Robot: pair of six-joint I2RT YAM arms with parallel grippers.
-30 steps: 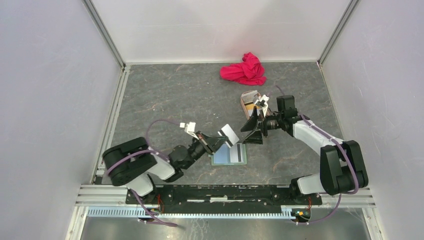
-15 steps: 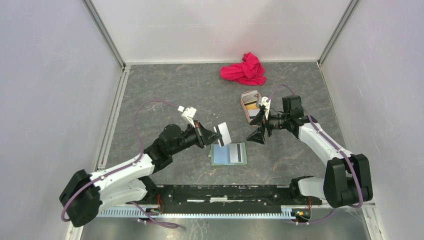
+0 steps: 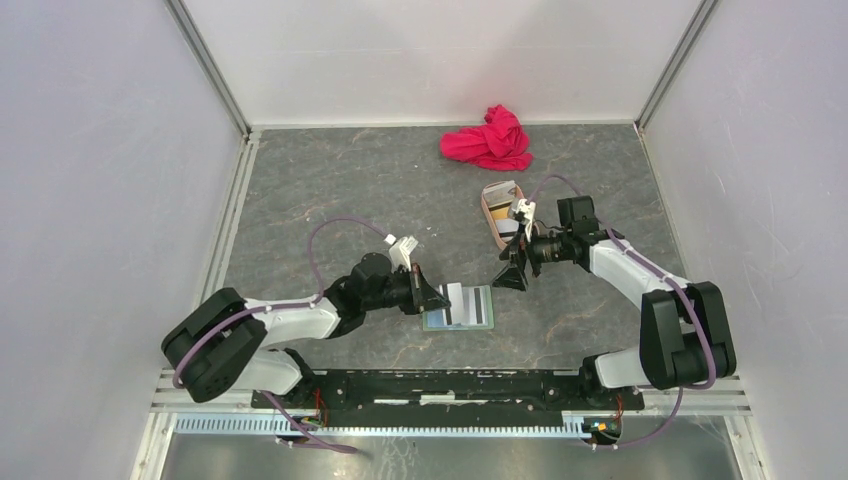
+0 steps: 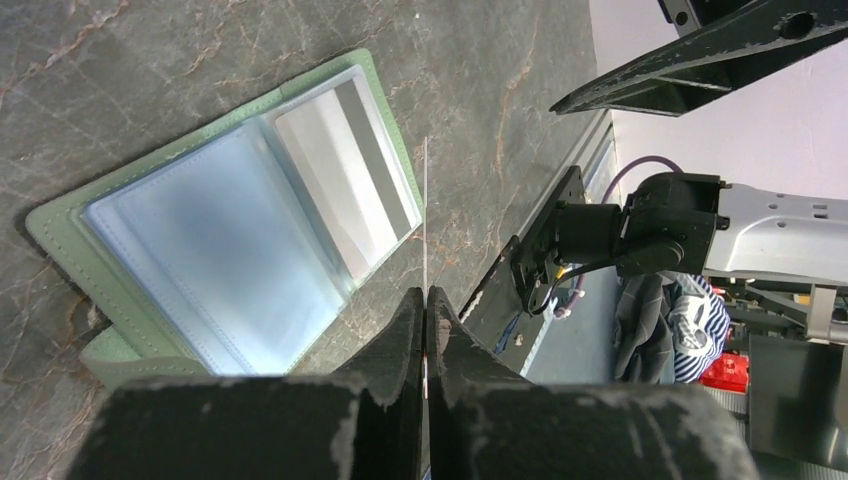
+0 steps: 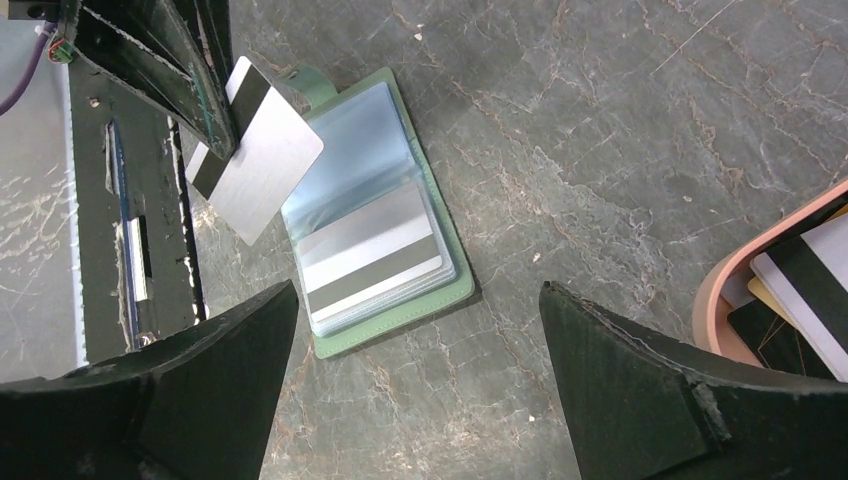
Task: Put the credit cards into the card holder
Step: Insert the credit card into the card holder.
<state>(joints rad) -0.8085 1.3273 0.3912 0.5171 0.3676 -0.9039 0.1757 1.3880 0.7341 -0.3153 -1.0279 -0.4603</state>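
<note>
The sage-green card holder (image 3: pixel 482 322) lies open on the table, pale blue pockets up, with a grey striped card (image 5: pixel 370 262) in one pocket. My left gripper (image 3: pixel 437 297) is shut on a grey credit card (image 5: pixel 255 150) with a black stripe, holding it just over the holder's left page. In the left wrist view that card (image 4: pixel 426 200) shows edge-on as a thin white line beside the holder (image 4: pixel 230 230). My right gripper (image 3: pixel 510 268) hovers open and empty just right of the holder (image 5: pixel 455 290). More credit cards (image 5: pixel 810 290) lie in the pinkish tray.
The pinkish-tan tray (image 3: pixel 487 211) stands behind the right gripper, its rim (image 5: pixel 712 290) close to the right finger. A red cloth (image 3: pixel 490 140) lies crumpled at the back of the table. White walls close in three sides.
My left arm has lowered and carried the card down, over the holder's left page. The right gripper has stayed nearly in place, wide open.
</note>
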